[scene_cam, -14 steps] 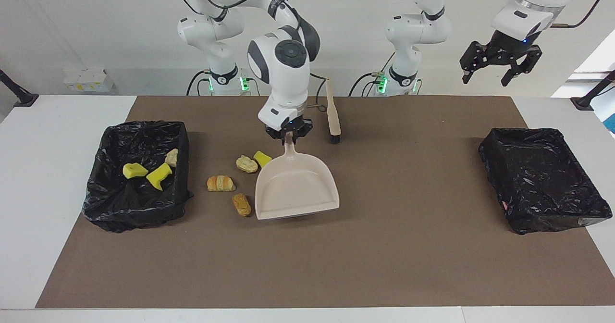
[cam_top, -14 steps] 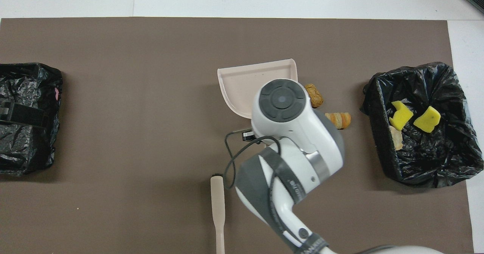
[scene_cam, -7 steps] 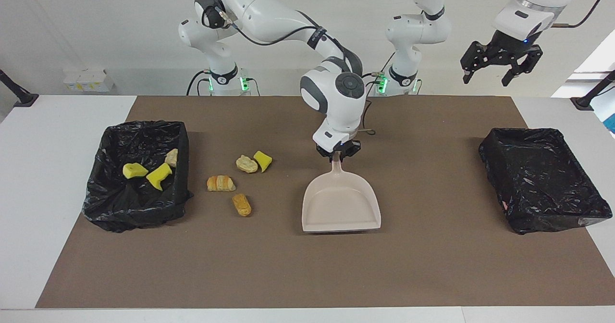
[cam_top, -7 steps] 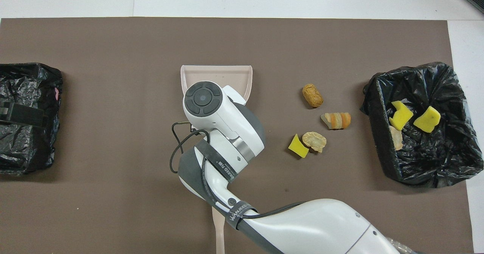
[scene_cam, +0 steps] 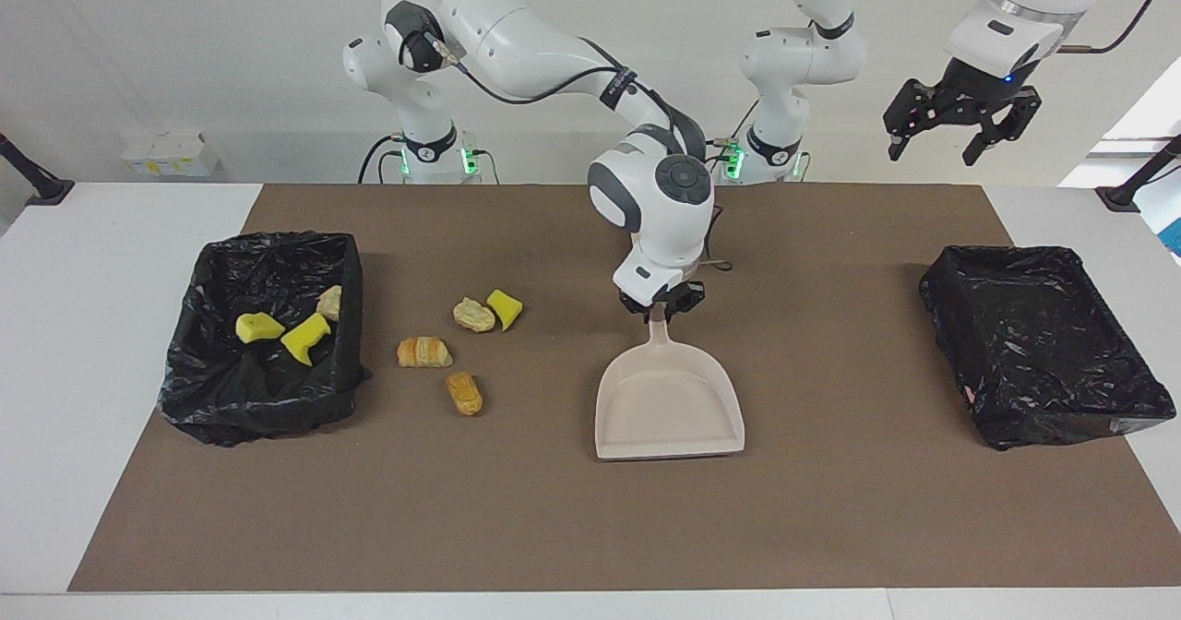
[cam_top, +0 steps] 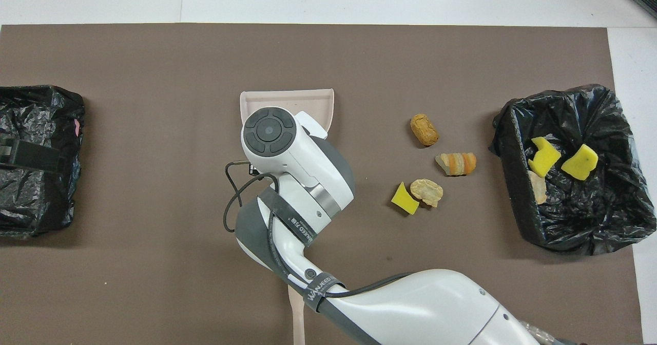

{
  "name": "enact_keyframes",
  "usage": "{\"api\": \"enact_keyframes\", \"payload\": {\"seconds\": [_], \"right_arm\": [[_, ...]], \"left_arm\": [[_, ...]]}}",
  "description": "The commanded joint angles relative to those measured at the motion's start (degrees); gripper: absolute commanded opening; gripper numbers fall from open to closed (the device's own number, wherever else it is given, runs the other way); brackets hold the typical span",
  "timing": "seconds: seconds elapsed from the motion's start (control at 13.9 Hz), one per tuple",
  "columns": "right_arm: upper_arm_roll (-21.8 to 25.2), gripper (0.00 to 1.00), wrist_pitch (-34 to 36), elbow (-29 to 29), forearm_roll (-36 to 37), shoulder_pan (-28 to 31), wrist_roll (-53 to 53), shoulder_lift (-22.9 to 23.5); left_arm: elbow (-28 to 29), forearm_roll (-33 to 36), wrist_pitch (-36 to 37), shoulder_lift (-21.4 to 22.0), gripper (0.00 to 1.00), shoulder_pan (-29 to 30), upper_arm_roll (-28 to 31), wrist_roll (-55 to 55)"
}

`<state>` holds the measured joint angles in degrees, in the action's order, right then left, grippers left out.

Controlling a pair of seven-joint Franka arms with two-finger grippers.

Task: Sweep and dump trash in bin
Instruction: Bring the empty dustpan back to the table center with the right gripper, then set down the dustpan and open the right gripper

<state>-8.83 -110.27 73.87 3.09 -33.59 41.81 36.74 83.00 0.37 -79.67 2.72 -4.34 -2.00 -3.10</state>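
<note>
The beige dustpan (scene_cam: 669,408) lies flat at the middle of the brown mat, mouth facing away from the robots. My right gripper (scene_cam: 660,304) is at the tip of its handle; the wrist hides most of the pan (cam_top: 287,98) from above. Four pieces of trash lie on the mat between pan and bin: a yellow chunk (scene_cam: 505,307), a tan bit (scene_cam: 473,315), a croissant piece (scene_cam: 423,352) and a brown roll (scene_cam: 464,392). The black-lined bin (scene_cam: 268,251) at the right arm's end holds two yellow chunks (scene_cam: 259,327) and a tan bit (scene_cam: 329,303). My left gripper (scene_cam: 960,122) waits open, high up.
A second black-lined bin (scene_cam: 1006,256) with nothing in it stands at the left arm's end of the mat. The beige brush handle (cam_top: 295,317) lies near the robots' edge, partly under the right arm. White tabletop borders the mat.
The right arm has carried the dustpan away from the trash pieces to the middle of the mat and set it flat. The left arm has not moved.
</note>
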Motion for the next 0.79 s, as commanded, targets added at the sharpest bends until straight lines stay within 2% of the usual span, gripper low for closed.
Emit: {"api": "enact_keyframes", "payload": {"seconds": [0.0,0.29,0.5,0.72], "right_arm": [[-0.04,1.0,0.05,6.97,-0.97,0.54,0.47,-6.31],[-0.13,1.0,0.24,17.95,-4.57,0.54,1.61,-14.4],[-0.22,1.0,-0.73,27.09,-4.76,-2.96,3.36,-21.86],[-0.22,1.0,-7.47,39.2,-6.93,-7.44,8.37,-28.89]], "left_arm": [[1.29,-0.63,-0.31,1.24,1.0,-0.58,0.42,0.03],[1.47,-0.55,-0.13,1.33,1.0,-0.67,0.33,0.2],[1.47,-0.55,-0.13,1.33,1.0,-0.67,0.25,0.21],[1.47,-0.55,-0.22,1.33,1.0,-0.67,0.25,0.29]]}}
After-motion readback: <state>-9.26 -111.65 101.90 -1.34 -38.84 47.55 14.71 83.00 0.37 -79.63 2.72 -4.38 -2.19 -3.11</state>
